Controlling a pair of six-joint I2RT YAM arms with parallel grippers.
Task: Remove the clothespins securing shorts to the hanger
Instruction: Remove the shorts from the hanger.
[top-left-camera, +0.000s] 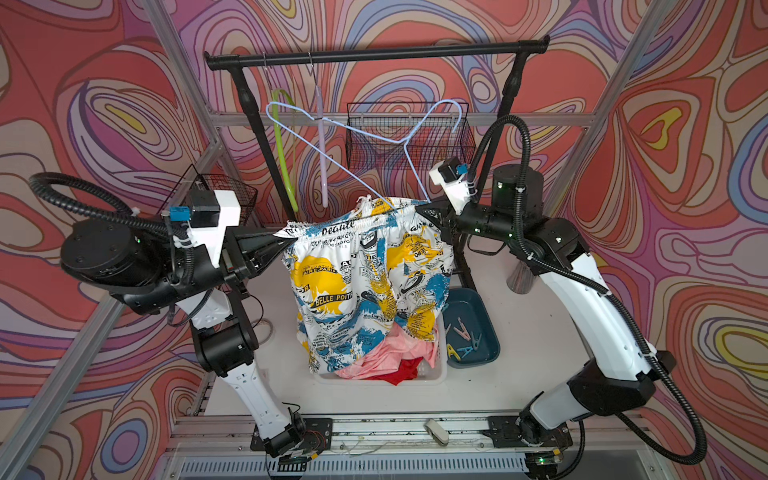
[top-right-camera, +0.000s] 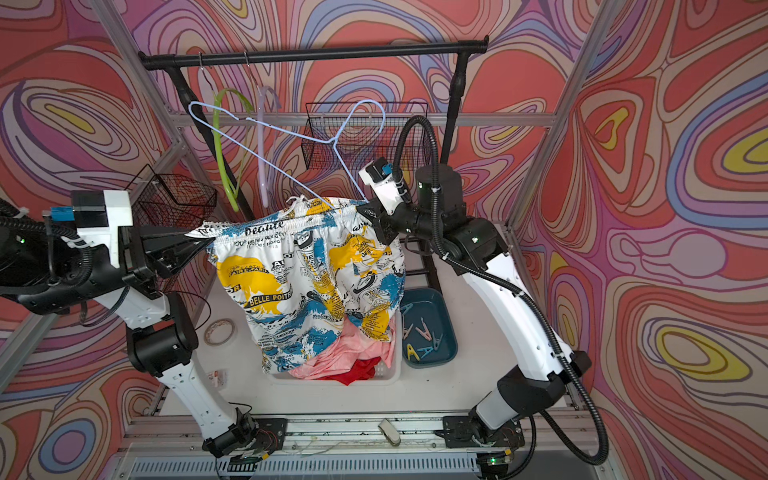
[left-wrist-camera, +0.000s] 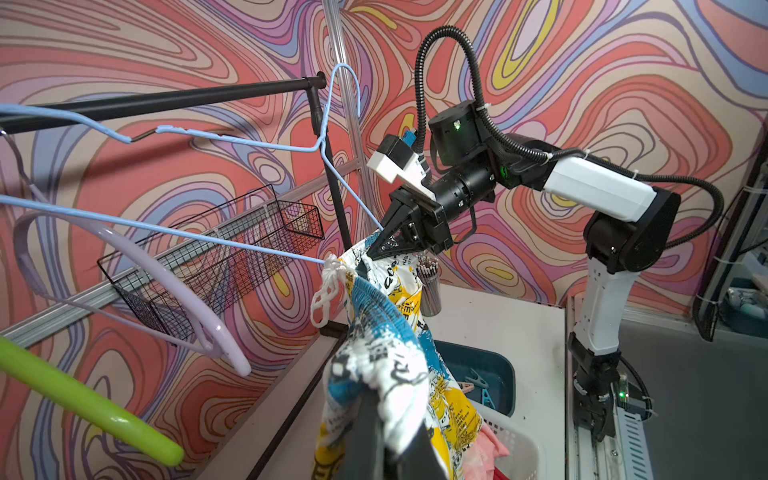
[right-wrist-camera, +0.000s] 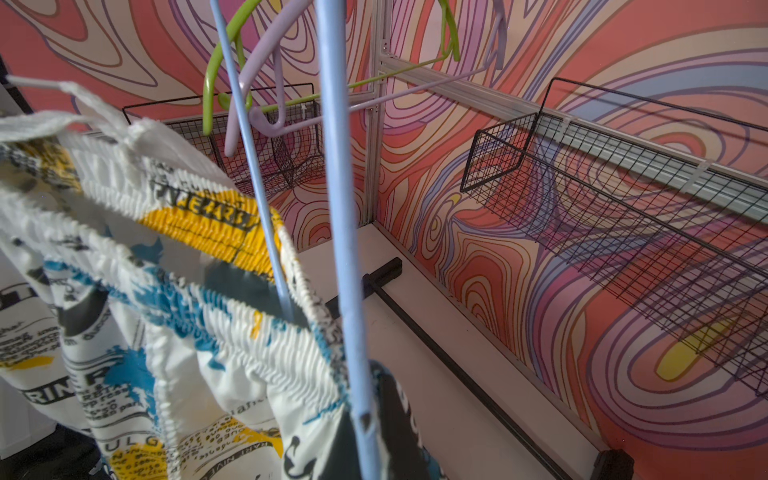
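Both top views show clothespins (top-left-camera: 462, 332) in the tray (top-left-camera: 482, 305), lower centre; I see none on the printed shorts (top-left-camera: 365, 266). Left gripper (top-left-camera: 279, 241) and right gripper (top-left-camera: 420, 210) jaws pinch the waistband.

Shorts (top-left-camera: 365, 282) in front of me: white, blue and yellow splashes, black newspaper print. Pink pair (top-left-camera: 386, 353) and red pair (top-left-camera: 401, 376) below. Wire hanger (top-left-camera: 332, 162) light blue, the other hangers lime green (top-left-camera: 282, 158) and lilac (top-left-camera: 322, 166). Walls (top-left-camera: 83, 104): red-purple swirls.
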